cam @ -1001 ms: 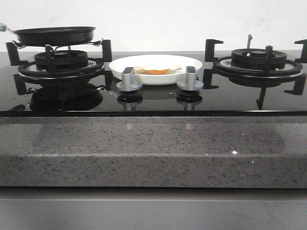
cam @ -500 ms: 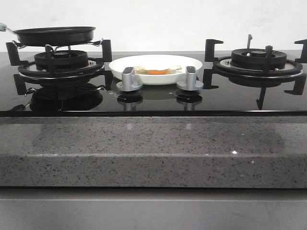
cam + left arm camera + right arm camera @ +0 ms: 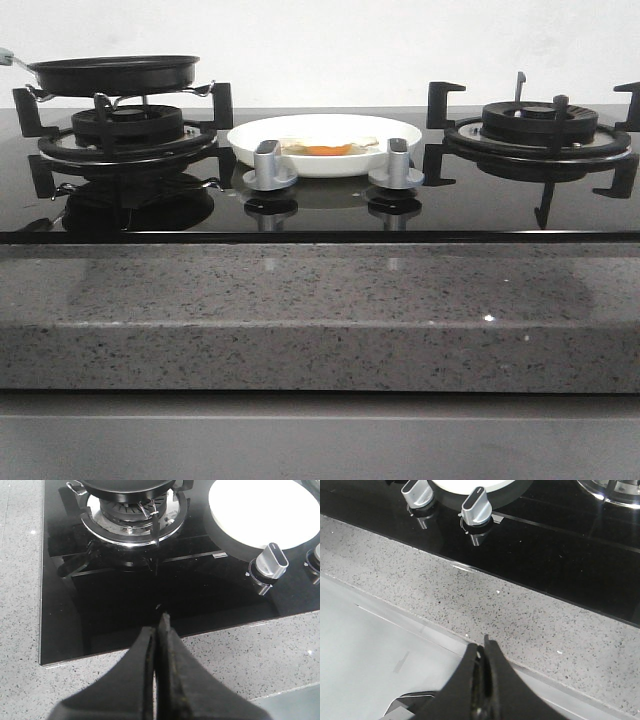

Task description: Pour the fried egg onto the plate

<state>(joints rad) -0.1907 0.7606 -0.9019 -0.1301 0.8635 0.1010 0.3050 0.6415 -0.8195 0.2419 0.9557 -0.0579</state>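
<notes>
In the front view, the fried egg (image 3: 325, 148) is seen lying flat in the plate (image 3: 400, 135) between the two burners – irregular white, orange yolk – while the black frying pan (image 3: 115, 73) is set on the left burner. No arm is seen here.

In the left wrist view, the left gripper (image 3: 159, 625) is shown with fingers pressed together, holding nothing, above the counter (image 3: 20, 605). If it is moved forward carelessly, the plate could be pushed.

In the right wrist view, the right gripper (image 3: 482, 647) is likewise closed and empty – near the knobs (image 3: 476, 506), which could be knocked.

We see a white plate (image 3: 395, 135), an orange yolk on the fried egg (image 3: 326, 149), a black frying pan (image 3: 115, 75), glossy black hob (image 3: 470, 200), silver knobs (image 3: 268, 165), and a grey speckled counter (image 3: 320, 310).
</notes>
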